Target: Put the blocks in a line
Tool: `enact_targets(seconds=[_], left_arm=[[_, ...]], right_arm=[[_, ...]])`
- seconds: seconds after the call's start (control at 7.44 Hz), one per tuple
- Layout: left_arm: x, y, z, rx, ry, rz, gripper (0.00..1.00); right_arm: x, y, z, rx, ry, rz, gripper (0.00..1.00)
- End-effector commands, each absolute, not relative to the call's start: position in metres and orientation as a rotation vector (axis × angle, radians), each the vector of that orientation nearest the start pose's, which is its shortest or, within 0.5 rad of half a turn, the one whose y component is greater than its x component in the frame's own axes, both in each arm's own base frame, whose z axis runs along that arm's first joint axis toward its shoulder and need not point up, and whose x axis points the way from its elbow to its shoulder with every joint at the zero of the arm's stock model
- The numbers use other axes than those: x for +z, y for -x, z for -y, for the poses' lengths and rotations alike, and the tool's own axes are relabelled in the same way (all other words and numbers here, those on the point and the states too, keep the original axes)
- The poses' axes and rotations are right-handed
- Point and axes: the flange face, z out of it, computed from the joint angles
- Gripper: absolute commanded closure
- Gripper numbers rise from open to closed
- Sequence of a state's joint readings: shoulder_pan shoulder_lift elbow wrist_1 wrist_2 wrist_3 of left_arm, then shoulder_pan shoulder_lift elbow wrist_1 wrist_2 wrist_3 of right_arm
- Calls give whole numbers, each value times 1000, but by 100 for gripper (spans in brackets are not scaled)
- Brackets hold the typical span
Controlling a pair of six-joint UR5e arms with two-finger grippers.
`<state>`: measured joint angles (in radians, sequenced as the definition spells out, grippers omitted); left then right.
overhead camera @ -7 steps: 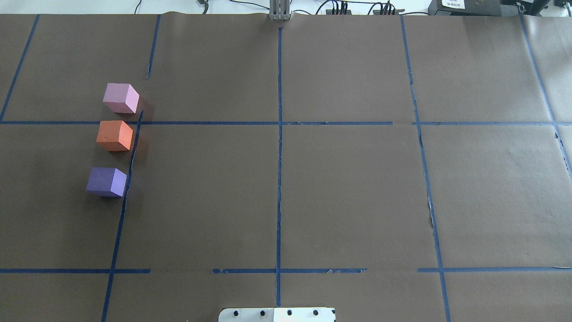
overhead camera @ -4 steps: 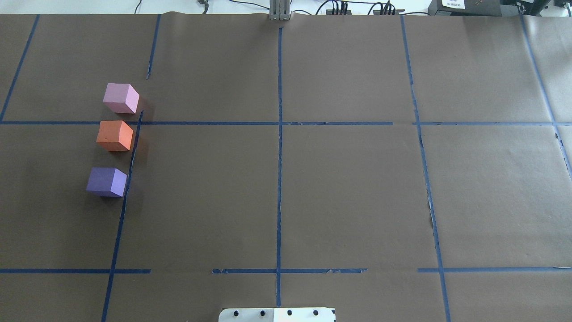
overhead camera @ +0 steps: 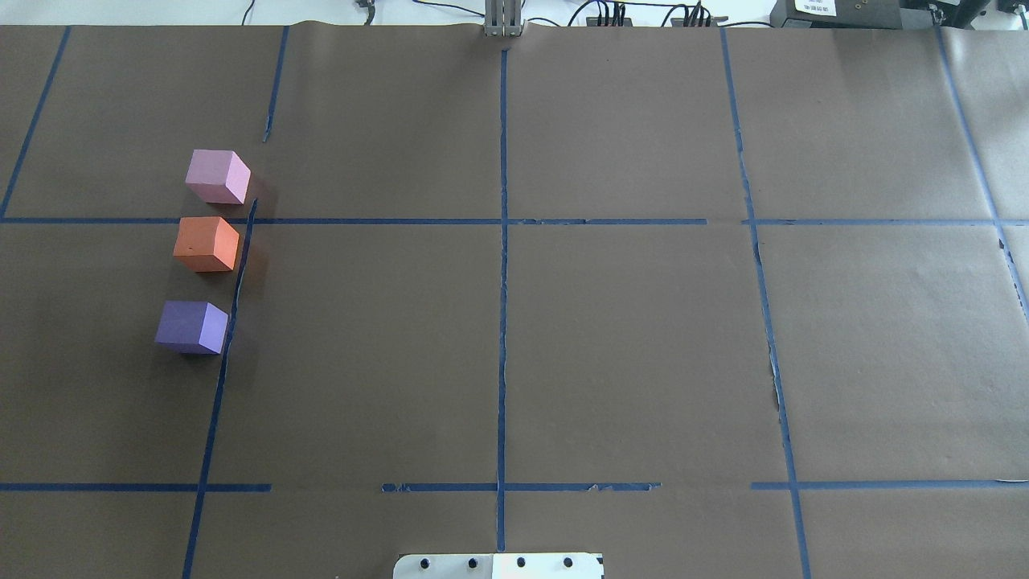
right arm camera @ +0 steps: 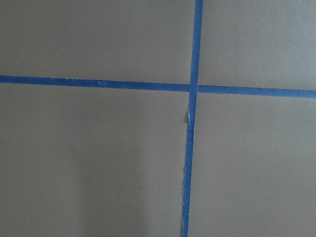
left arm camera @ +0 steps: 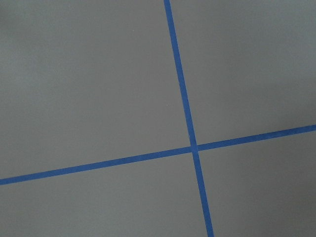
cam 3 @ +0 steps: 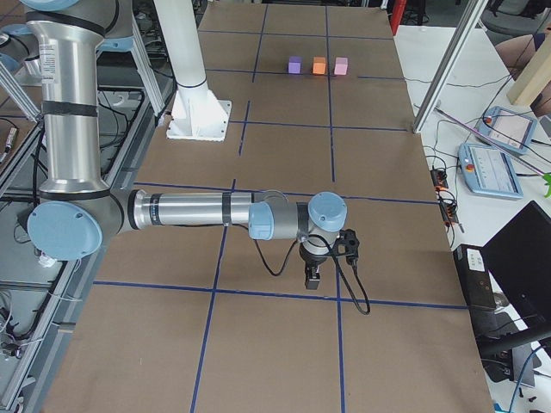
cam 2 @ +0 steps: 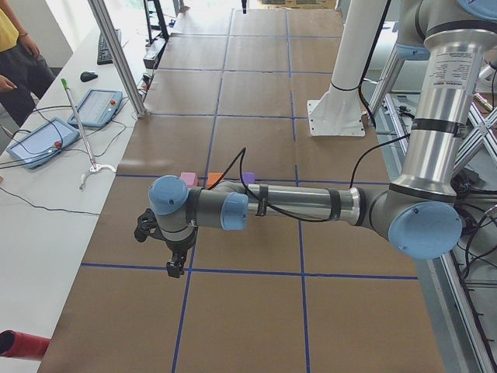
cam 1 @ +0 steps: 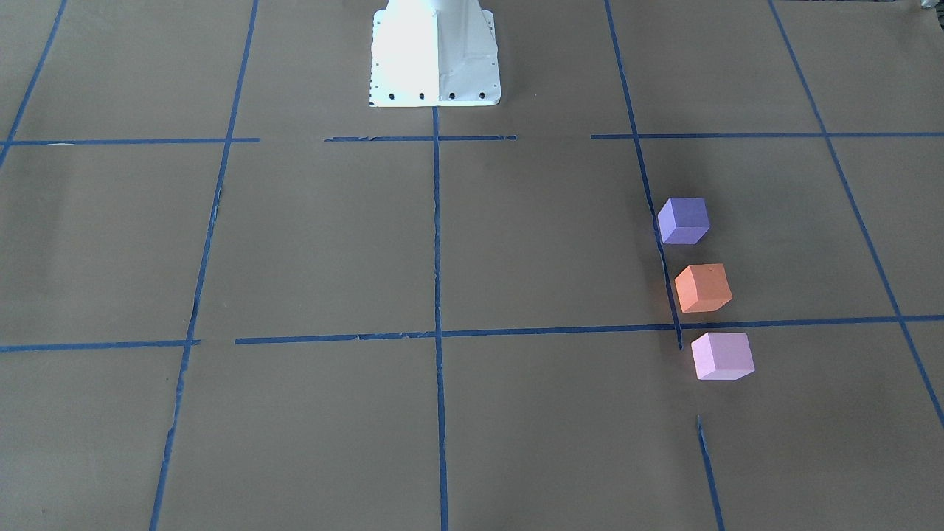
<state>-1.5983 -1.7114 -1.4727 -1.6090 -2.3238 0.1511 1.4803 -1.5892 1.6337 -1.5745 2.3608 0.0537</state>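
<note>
Blocks (overhead camera: 206, 244) lined up on the robot's left side of the table (overhead camera: 627, 338).
Pink block (overhead camera: 215, 177), orange block (overhead camera: 206, 244) and purple block (overhead camera: 191, 327) stand in a near-straight file beside a tape line (overhead camera: 211, 418), none touching. I judge the task done, bar evening the gaps. My left gripper (cam 2: 177, 268) and right gripper (cam 3: 314, 280) hang well apart from them. I see both only side-on, so I cannot tell whether their fingers are apart or together.
</note>
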Motion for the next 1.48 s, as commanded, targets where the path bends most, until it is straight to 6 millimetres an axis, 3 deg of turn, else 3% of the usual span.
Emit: enact_targets(seconds=[0.0,0.13,0.4,1.34], left_arm=[[626,82,553,142,-150,-746,0],[626,82,553,141,-151,-748,0],[626,86,553,-33,-88,-775,0],[627,86,552,-23,-100,-775,0]], right_arm=[[636,-18,490,-51,18,791,0],[636,-18,490,-51,18,791,0],[636,-18,490,-51,19,791,0],[636,-18,490,-51,18,791,0]])
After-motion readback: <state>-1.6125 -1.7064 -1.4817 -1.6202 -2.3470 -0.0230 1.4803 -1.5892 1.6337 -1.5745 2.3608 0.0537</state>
